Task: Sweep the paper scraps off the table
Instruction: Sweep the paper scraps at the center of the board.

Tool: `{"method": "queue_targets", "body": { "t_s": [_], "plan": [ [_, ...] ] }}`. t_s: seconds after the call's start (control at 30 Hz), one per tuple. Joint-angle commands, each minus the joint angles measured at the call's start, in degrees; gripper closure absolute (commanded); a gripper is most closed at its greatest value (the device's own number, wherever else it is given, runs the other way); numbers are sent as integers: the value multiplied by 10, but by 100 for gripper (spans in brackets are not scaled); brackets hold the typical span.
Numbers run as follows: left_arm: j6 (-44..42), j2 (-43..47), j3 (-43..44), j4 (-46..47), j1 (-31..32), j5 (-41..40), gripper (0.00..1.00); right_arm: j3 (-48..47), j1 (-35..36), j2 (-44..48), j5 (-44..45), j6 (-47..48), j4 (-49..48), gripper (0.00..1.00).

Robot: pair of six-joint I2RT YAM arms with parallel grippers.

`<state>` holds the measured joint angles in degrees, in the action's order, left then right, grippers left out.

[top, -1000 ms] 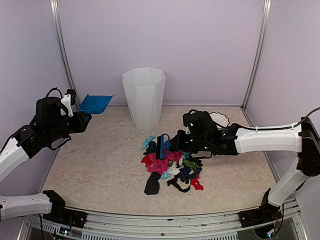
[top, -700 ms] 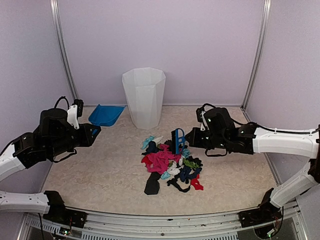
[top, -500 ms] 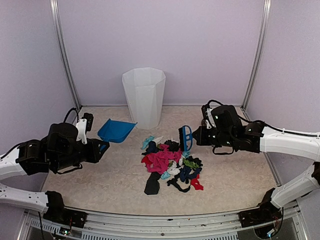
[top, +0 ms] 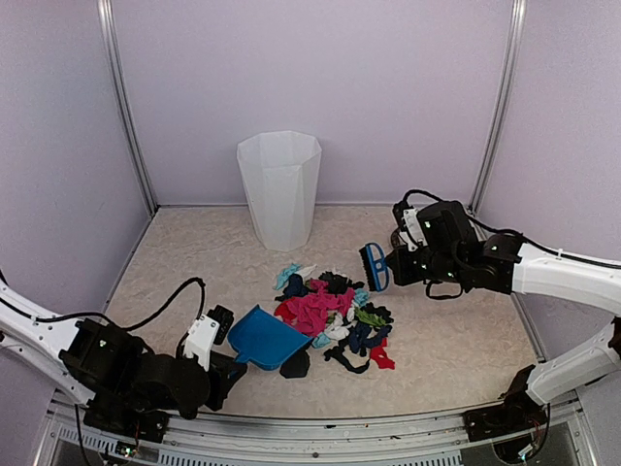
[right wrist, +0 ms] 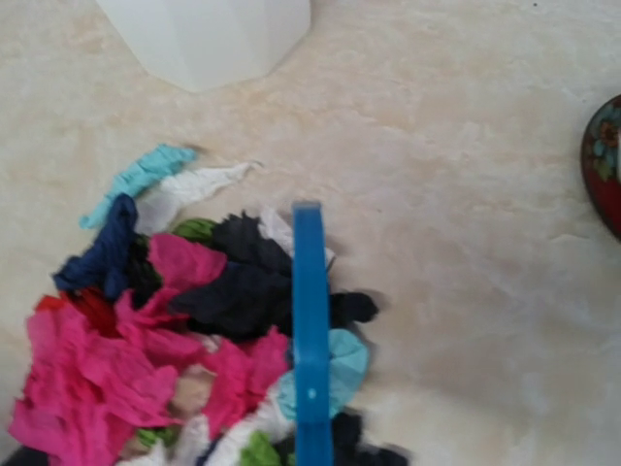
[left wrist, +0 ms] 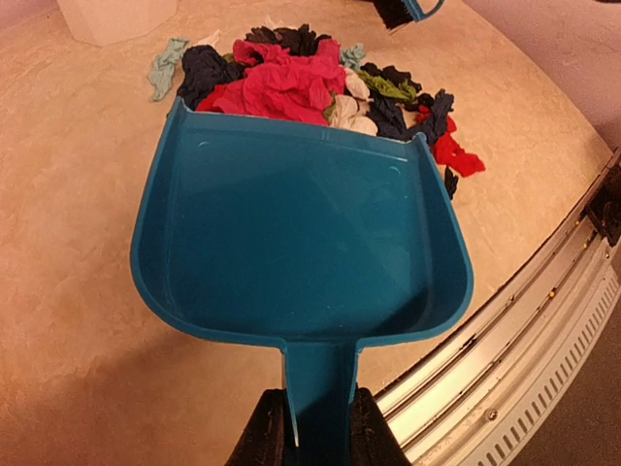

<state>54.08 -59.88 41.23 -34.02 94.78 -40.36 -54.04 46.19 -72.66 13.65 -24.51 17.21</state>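
The paper scraps lie in a heap of pink, red, black, teal, green and white bits at the middle of the table. My left gripper is shut on the handle of the blue dustpan. The dustpan is held tilted above the table with its open lip near the heap's near-left side. In the left wrist view my gripper clamps the handle; the dustpan is empty and the scraps lie beyond its lip. My right gripper holds the blue brush at the heap's far-right edge. The right wrist view shows the brush over the scraps; its fingers are out of view.
A tall white bin stands behind the heap; it also shows in the right wrist view. A dark red patterned round object sits at the right. The metal front edge runs close beside the dustpan. Walls enclose the table.
My left arm swung from the back left to the front and brought the dustpan down near the heap, still above the table. My right gripper drew the brush right, off the heap's middle.
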Motion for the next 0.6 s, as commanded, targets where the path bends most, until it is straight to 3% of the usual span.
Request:
{"method": "queue_targets", "body": {
  "t_s": [0.0,0.23,0.57],
  "plan": [
    [93,-36,-2,-50,58,-39,100,-27,-7,-11,17,41,25,100],
    [184,-77,12,-81,123,-18,100,-36,-7,-24,19,55,33,100],
    [207,-109,-16,-50,130,35,100,-44,-7,-46,23,75,37,100]
  ]
}}
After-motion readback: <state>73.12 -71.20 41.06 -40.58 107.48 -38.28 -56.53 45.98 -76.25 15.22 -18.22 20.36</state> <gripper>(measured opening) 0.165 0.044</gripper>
